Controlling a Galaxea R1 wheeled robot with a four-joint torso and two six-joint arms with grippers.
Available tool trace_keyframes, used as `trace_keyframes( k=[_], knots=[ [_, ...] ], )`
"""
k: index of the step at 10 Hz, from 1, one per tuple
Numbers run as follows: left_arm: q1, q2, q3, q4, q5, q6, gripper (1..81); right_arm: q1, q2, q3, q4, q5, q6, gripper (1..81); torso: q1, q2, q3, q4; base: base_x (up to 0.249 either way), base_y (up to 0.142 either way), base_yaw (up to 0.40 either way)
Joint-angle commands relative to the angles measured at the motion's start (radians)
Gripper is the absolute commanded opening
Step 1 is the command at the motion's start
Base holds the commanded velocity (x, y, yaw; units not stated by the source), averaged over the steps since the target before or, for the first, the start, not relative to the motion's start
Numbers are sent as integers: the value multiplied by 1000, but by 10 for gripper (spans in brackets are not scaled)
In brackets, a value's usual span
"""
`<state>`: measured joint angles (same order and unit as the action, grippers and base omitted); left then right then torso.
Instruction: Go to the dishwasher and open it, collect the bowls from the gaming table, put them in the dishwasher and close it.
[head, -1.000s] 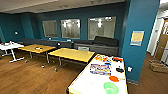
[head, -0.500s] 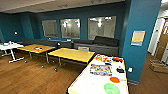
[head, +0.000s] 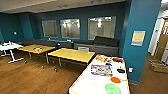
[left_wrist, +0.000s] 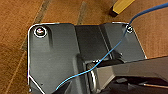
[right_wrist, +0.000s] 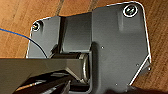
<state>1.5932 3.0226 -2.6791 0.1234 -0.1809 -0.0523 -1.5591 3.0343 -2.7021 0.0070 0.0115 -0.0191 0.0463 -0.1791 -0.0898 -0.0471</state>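
The gaming table (head: 91, 83), long with a plain white top, reaches from the bottom edge of the head view up toward the teal pillar. Two bowls lie on its near end. The light green bowl (head: 112, 88) is closest to me, and the smaller orange-red bowl (head: 115, 80) sits just beyond it. Farther along the top lie a colourful flat box (head: 101, 70) and some small dark and red items (head: 117, 60). The dishwasher is out of view. Both wrist views look down past the robot's dark plate at wooden floor.
Two yellow wood-topped tables (head: 72, 54) (head: 35, 48) stand to the left of the white one, with grey sofas (head: 100, 46) behind them along the teal wall. A small white table (head: 10, 46) stands at far left. A teal pillar (head: 140, 37) rises right of the gaming table. Brown wooden floor (head: 30, 77) spreads at lower left.
The whole head view has shifted only slightly, so the camera has barely moved. The bowls and other items on the white table lie as before.
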Motion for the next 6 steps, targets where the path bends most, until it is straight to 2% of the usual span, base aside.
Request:
trace_keyframes(
  k=[1, 6],
  knots=[
    [-45, -10, -2, -2, 38, 5, 811, 53, 11, 7, 5, -50, -4, 811, 0, 0, 0, 0, 0, 105, 0],
    [-42, -11, -2, -1, 38, 5, 811, 52, 13, 7, 5, -48, -4, 811, 0, 0, 0, 0, 0, 84, 0]
  ],
)
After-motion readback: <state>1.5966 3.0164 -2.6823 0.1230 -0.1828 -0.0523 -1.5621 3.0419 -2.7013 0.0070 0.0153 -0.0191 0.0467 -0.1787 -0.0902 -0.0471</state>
